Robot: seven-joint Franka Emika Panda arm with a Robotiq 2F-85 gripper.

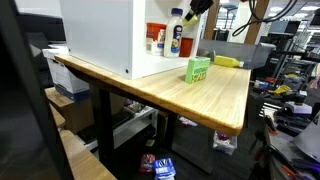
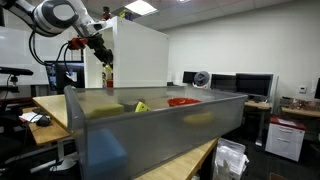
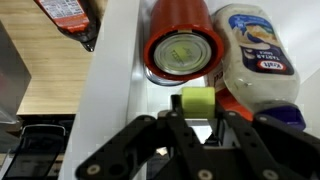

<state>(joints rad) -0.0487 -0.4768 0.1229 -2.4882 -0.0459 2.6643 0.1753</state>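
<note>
In the wrist view my gripper [image 3: 197,113] is shut with its pads either side of a yellow-green cap [image 3: 197,99]. An orange-red body shows beside the cap, mostly hidden. Just beyond stand a red can with a shiny lid [image 3: 183,45] and a white Kraft tartar sauce bottle [image 3: 258,52], both on the white shelf [image 3: 120,90]. In an exterior view the gripper [image 1: 187,14] hangs over the tartar sauce bottle [image 1: 177,40] and the red can [image 1: 160,41], with the yellow cap [image 1: 177,14] at its tips. From the opposite side, the gripper [image 2: 103,60] sits just above a red container [image 2: 108,76].
A tall white box [image 1: 100,35] stands on the wooden table [image 1: 215,95], next to a green carton [image 1: 198,69] and a yellow object [image 1: 228,61]. A red-labelled bottle [image 3: 70,15] lies at the wrist view's top left. A grey bin [image 2: 150,130] fills an exterior view's foreground.
</note>
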